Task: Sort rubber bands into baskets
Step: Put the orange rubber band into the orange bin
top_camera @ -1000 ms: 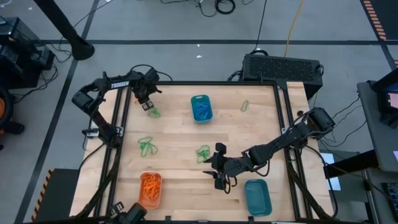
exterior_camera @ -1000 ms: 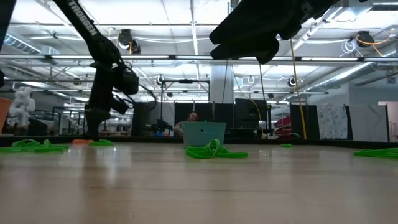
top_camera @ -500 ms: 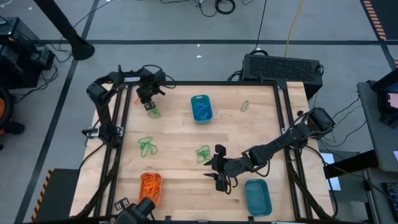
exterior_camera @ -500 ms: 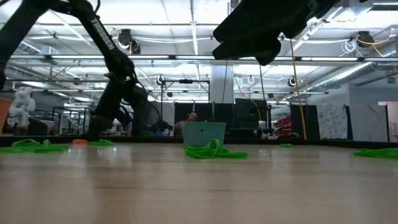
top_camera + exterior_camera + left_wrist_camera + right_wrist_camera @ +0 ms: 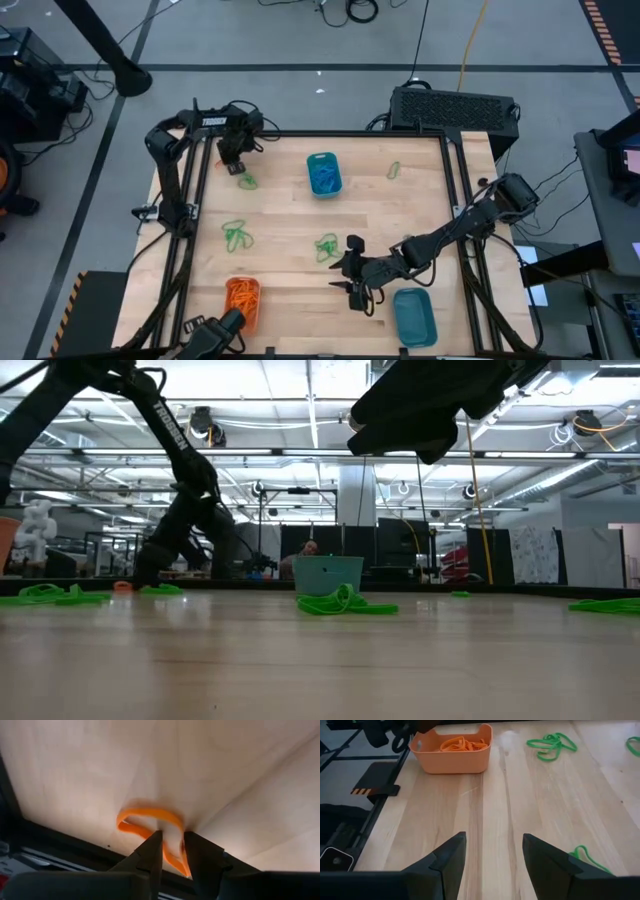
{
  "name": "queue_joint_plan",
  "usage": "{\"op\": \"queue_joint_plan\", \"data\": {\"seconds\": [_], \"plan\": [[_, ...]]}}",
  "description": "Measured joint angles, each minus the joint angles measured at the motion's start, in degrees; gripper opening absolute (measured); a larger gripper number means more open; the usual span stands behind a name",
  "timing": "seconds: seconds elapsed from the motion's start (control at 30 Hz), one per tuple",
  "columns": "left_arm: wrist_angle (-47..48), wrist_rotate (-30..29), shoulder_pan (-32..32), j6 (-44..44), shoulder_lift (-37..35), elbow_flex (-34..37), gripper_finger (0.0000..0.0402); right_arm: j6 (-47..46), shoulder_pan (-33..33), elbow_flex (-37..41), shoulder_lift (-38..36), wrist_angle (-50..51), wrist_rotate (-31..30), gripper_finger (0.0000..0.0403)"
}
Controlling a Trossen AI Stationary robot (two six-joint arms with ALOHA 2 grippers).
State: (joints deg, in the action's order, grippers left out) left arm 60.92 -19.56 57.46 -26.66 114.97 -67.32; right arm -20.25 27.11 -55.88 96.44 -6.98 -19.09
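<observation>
In the upper left of the overhead frame, the left gripper (image 5: pixel 233 158) is down at the far-left corner of the pale wooden table (image 5: pixel 290 215); its wrist camera shows the two dark fingers (image 5: pixel 151 851) nearly together, closing around a thin orange rubber band (image 5: pixel 150 822) lying on the wood. Just beside it lies a green rubber band (image 5: pixel 247 181), with another green tangle (image 5: pixel 236 235) lower down. The orange plastic basket (image 5: pixel 241 304), holding orange bands, sits at lower left. The teal basket (image 5: pixel 323 173) with blue bands stands at upper centre. The right gripper (image 5: pixel 354 284) hovers at lower centre, fingers spread and empty, near a green clump (image 5: pixel 326 246). An empty teal basket (image 5: pixel 414 315) sits at lower right.
</observation>
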Motion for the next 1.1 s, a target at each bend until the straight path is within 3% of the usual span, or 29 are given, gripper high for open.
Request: {"op": "queue_joint_plan", "data": {"seconds": [0.2,0.33,0.47,0.63,0.87,1.1], "plan": [[2.6,0.7,0.0,-2.2,0.4,-2.0,0.0019,0.1,0.0,0.0,0.0,0.0,0.0,0.0187],[5.3,2.4,-0.3,-0.8,0.7,-4.2,0.0008,0.1,0.0,0.0,0.0,0.0,0.0,0.0187],[9.3,11.0,-1.5,0.7,-1.1,-6.8,0.0004,0.1,0.0,0.0,0.0,0.0,-0.1,0.0187],[11.2,18.7,-4.6,1.1,-9.0,-7.2,0.0002,0.1,0.0,0.0,0.0,0.0,-0.1,0.0187],[15.1,27.6,-16.2,5.4,-24.1,-7.3,0.0001,0.1,0.0,0.0,0.0,0.0,-0.1,0.0187],[14.2,34.1,-33.9,16.3,-37.1,-7.1,0.0,0.1,0.0,0.0,0.0,-2.0,-0.1,0.0187]]}}
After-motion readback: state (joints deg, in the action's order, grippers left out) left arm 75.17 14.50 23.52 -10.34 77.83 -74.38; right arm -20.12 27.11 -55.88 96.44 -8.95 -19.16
